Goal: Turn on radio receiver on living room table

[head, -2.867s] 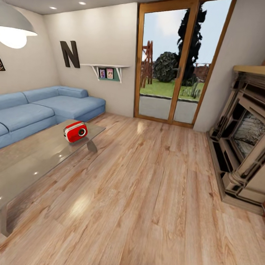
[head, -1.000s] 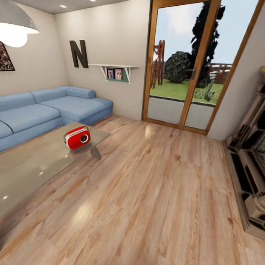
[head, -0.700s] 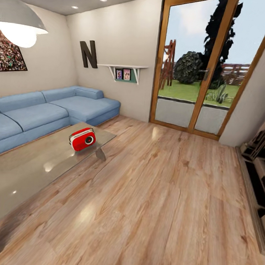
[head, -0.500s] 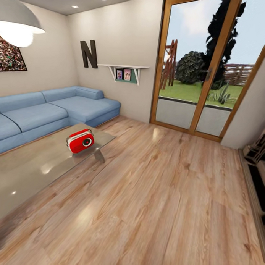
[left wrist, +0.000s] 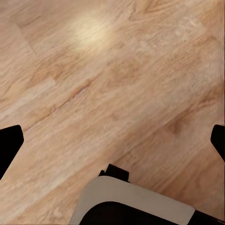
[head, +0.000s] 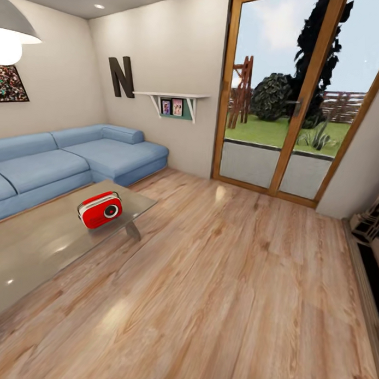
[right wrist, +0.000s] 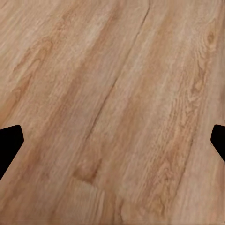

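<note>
A small red radio receiver [head: 99, 210] with white sides stands upright near the far right corner of a low glossy tabletop [head: 40, 244], left of centre in the head view. It looks light and rigid, likely to slide on the slick surface if pushed; its thin top handle seems the natural hold, and the round dial faces the open floor. A blue sofa [head: 65, 160] wraps behind it. Bare wood floor [head: 235, 289] lies between robot and radio, with nothing in the way. Both wrist views show dark fingers [left wrist: 9, 145] [right wrist: 9, 143] spread wide over the planks, holding nothing.
</note>
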Controlling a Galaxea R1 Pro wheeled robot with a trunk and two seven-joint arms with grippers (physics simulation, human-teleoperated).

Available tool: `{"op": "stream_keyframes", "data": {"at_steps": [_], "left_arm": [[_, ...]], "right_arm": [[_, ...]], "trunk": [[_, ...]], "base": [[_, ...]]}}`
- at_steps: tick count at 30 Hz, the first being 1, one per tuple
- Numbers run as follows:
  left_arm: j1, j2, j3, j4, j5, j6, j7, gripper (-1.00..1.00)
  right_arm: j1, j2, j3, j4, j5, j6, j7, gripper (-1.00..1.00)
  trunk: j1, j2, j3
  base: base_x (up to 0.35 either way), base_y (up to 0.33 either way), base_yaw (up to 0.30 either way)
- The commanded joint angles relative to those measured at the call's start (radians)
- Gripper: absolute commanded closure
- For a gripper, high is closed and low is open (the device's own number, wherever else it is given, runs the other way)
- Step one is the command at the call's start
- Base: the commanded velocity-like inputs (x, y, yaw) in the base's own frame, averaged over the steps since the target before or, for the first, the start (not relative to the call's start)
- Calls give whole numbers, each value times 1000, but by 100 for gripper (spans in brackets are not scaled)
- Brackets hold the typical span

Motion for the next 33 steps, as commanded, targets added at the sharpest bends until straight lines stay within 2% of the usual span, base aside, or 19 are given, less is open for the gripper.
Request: {"op": "stream_keyframes", "data": {"at_steps": [1,13,33], "left_arm": [[0,0,0,0,0,0,0,-100],[0,0,1,0,0,0,0,-100],[0,0,1,0,0,1,0,-100]], "right_arm": [[0,0,0,0,0,0,0,-100],[0,1,0,0,-1,0,0,-100],[0,1,-2,0,-2,-2,-2,-100]], "trunk": [[0,0,0],[0,0,0],[0,0,0]], "base": [[310,-191,0],[304,-198,58],[259,-225,258]]}}
